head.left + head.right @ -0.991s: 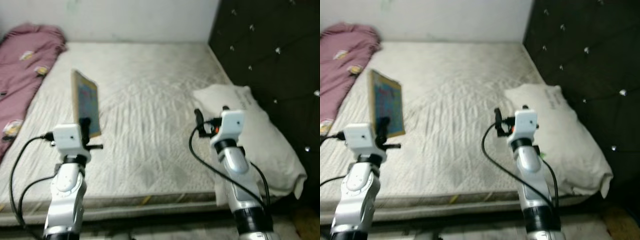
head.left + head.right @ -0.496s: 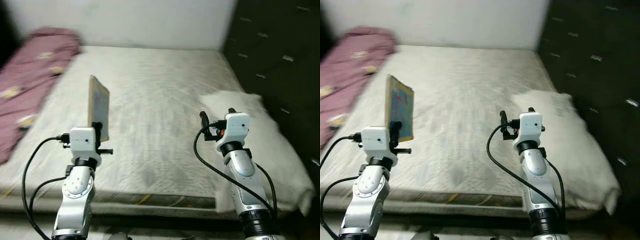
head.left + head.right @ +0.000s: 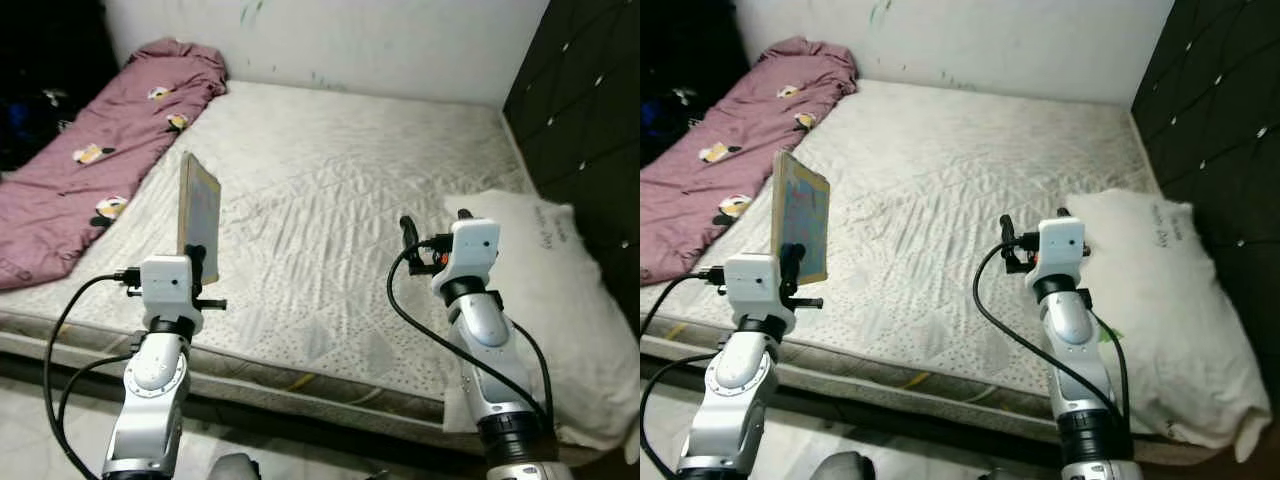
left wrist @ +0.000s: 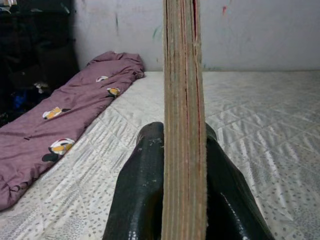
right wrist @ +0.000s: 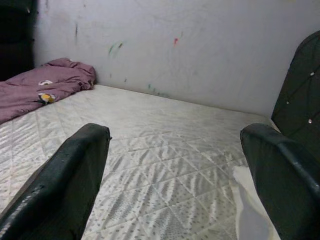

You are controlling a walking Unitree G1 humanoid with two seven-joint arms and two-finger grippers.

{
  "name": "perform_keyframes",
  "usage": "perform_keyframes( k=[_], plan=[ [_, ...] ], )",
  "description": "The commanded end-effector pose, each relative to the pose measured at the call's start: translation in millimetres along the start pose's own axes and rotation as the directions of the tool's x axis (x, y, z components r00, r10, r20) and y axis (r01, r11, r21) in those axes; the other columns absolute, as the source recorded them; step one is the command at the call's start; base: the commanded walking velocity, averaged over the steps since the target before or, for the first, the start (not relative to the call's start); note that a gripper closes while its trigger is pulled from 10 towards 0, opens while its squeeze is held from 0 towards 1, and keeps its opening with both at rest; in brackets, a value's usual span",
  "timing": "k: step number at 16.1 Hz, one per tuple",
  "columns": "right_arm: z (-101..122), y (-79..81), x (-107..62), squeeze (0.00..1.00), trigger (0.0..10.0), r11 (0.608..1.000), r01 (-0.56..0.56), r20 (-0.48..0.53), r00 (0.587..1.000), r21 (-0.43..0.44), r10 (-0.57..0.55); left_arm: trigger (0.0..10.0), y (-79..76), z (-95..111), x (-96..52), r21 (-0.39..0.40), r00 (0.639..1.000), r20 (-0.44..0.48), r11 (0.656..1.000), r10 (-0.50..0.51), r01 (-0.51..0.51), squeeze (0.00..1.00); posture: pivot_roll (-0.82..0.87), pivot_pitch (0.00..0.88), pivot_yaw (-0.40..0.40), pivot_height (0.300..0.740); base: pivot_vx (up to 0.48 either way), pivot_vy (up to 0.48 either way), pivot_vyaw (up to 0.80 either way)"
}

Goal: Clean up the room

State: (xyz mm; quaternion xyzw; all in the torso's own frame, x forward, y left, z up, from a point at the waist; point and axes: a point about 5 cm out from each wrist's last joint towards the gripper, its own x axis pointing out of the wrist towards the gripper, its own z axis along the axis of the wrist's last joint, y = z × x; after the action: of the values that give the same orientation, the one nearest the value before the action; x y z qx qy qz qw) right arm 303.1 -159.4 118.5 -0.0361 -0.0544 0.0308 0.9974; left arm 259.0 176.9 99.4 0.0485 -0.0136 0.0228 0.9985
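Left gripper (image 3: 196, 268) clenched on an upright book (image 3: 198, 212) above the bed (image 3: 330, 200); right gripper (image 5: 175, 165) released; next, shelve it somewhere

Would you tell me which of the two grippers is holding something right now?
The left gripper: its fingers are shut on an upright book, held above the mattress. The right gripper is open.

One book (image 3: 800, 216), one pillow (image 3: 1160, 300), one blanket (image 3: 730, 150).
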Motion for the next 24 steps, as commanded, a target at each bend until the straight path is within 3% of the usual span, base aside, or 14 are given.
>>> perform_keyframes(
  k=[1,17,21,23,24],
  plan=[
    [1.0,-0.7,1.2,0.00,10.0,1.000,0.005,0.003,1.000,-0.005,-0.005,10.0,0.5,10.8,3.7,-0.006,0.999,0.047,1.000,-0.006,0.006,0.00,0.01,0.016,-0.009,0.740,0.000,0.000,0.00],
    [-1.2,-8.8,-6.2,0.00,10.0,0.999,0.051,-0.008,0.999,0.011,-0.051,10.0,0.2,11.9,4.6,-0.012,0.998,0.059,1.000,-0.009,0.010,0.00,0.00,0.017,-0.013,0.740,0.000,-0.217,0.00],
    [-3.4,-9.3,-10.6,0.00,10.0,0.997,0.080,-0.018,0.997,0.005,-0.080,10.0,-0.7,25.1,6.1,0.024,0.989,0.146,0.999,0.037,-0.040,0.00,0.00,0.005,-0.025,0.740,0.000,0.000,0.00],
    [-8.2,0.0,-15.4,0.00,10.0,0.998,0.054,-0.039,0.998,0.034,-0.052,10.0,-0.2,14.3,0.0,-0.044,0.997,0.079,0.999,-0.001,0.004,0.00,-0.01,0.000,0.006,0.740,0.000,0.000,-0.40],
    [-9.0,1.7,-16.7,0.00,10.0,0.998,0.052,-0.038,0.998,0.036,-0.051,10.0,-0.3,10.3,-4.3,-0.024,0.997,0.074,1.000,0.003,-0.001,0.00,-0.01,0.000,0.020,0.740,0.000,0.000,-0.80]
  ],
)
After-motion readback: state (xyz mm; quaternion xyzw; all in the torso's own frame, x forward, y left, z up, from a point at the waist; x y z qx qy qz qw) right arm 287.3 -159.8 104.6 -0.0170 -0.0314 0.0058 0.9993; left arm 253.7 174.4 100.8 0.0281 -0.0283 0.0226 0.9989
